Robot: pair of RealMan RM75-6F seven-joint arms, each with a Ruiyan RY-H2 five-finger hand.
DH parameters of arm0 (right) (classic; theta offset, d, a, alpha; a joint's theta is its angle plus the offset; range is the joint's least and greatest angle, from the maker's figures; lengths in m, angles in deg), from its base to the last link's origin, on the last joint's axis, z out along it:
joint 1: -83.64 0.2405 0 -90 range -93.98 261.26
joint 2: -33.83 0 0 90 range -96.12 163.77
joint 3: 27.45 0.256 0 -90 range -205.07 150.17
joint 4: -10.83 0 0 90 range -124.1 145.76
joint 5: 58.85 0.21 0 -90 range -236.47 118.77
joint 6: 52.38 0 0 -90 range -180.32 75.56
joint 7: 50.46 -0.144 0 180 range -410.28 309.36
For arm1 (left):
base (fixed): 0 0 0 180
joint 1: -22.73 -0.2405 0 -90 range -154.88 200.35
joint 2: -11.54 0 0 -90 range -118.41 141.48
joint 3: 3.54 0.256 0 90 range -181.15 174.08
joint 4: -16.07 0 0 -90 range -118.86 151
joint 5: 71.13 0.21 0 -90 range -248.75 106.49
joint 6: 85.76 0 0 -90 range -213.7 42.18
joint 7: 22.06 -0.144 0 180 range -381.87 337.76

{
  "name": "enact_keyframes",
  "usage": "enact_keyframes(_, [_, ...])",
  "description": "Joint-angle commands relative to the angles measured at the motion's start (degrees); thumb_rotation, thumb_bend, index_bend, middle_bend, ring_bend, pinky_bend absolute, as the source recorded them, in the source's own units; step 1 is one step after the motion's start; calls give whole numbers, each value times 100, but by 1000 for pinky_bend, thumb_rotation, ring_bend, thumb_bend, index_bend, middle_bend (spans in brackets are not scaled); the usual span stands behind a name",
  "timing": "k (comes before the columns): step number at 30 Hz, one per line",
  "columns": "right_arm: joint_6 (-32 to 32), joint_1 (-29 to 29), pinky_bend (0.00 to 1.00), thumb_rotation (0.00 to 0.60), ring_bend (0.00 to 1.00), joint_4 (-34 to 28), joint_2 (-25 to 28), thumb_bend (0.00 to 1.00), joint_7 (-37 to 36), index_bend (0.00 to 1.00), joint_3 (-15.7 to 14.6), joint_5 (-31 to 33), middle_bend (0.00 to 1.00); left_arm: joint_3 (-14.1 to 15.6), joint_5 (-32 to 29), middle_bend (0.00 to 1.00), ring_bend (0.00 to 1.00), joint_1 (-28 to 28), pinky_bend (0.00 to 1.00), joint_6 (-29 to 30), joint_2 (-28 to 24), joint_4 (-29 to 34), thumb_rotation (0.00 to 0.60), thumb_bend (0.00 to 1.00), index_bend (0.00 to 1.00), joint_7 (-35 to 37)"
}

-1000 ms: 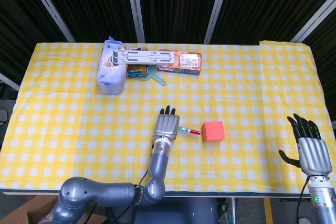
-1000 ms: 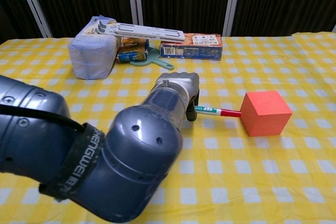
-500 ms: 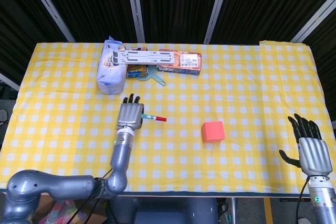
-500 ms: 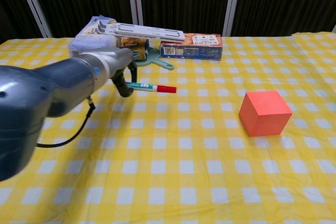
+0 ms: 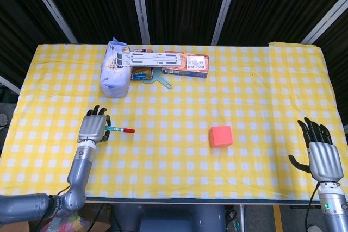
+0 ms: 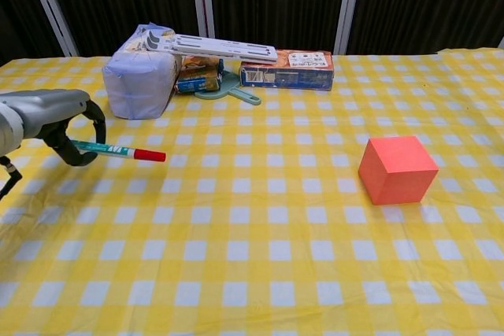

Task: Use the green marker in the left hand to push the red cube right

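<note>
Left hand (image 5: 93, 127) grips green marker (image 6: 110, 149), red cap pointing right, at the left side of the bench (image 5: 261, 80). Red cube (image 5: 221, 136) sits well apart to the right, toward the near edge. Right hand (image 5: 322, 153) idle at the near right, fingers spread, holding nothing. For a clean push: keep the marker low and level, meet the cube's left face centrally, then drive straight right so it slides without turning.
</note>
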Motion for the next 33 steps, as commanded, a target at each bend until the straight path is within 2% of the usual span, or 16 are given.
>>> enact_keyframes(1, [-4,0,0,600,0,4,-1,303,-1,0,0,3,0,128,91,77,11,-82,104,-98,-33,-143,600,362,416,133])
enact_keyframes(3, [-1,0,0,600,0,9,-3,303,-2,0,-1,-4,0,171,175,61,8,-102,91,-141,-37,-221,600,305,350,210])
enact_keyframes(7, [-3,0,0,600,0,16,0,303,-19,0,-4,-18,0,133,359,43,1,-162,70,-223,-64,-286,600,249,284,534])
enact_keyframes(12, [2,-5,0,600,0,23,9,303,-44,0,-11,-41,0,66,723,38,0,-303,64,-223,-280,-55,600,246,275,1036])
enact_keyframes(14, [7,-8,0,600,0,30,11,303,-52,0,-14,-53,0,102,1044,38,0,-440,63,-126,-455,137,600,245,267,1306])
enact_keyframes(16, [4,-8,0,600,0,35,12,303,-56,0,-16,-56,0,188,1428,26,0,-602,53,12,-632,281,600,244,209,1565])
enact_keyframes(20, [9,-4,0,600,0,51,7,303,-27,0,-19,-74,0,581,2599,0,0,-1114,15,609,-1109,387,600,229,9,2129])
enact_keyframes(22, [12,2,0,600,0,62,-2,303,7,0,-19,-79,0,844,3274,0,0,-1393,13,962,-1303,247,600,217,0,2444])
enact_keyframes(25, [20,8,0,600,0,75,-18,302,62,0,-18,-87,0,1141,3962,0,0,-1763,12,1465,-1502,-30,600,200,0,2766])
enact_keyframes(29, [39,23,0,600,0,94,-53,303,164,0,-17,-112,0,1476,4383,0,0,-2267,11,1950,-1838,-104,600,184,0,3056])
enact_keyframes(33, [61,45,0,600,0,109,-96,303,224,0,-15,-170,0,1640,4571,0,0,-2682,5,2335,-2045,-197,600,156,0,3293])
